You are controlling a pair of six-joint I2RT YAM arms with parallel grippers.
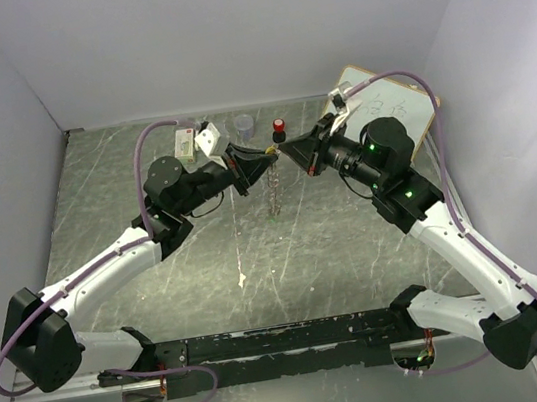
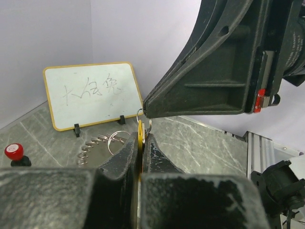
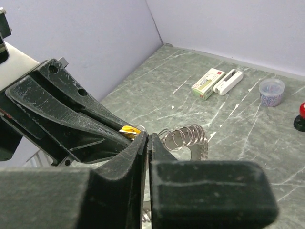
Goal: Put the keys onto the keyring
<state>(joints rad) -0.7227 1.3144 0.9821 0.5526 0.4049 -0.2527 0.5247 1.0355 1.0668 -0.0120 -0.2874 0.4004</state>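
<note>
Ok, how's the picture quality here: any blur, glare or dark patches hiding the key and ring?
Top external: even light, soft shadows, sharp, yet the keyring is only a thin streak. Left wrist: left gripper dark and soft up close, yellow key readable, whiteboard crisp. Right wrist: right gripper blurred in the foreground, table sharp. No harsh glare.

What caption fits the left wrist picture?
Left end effector pinches a yellow key just below the right end effector, whiteboard behind.

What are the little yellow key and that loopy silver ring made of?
Yellow key: flat, with a smooth matte yellow-orange face, probably coated metal, possibly plastic. Keyring: thin silvery wire loops catching bright glints, so almost certainly bare polished metal.
</note>
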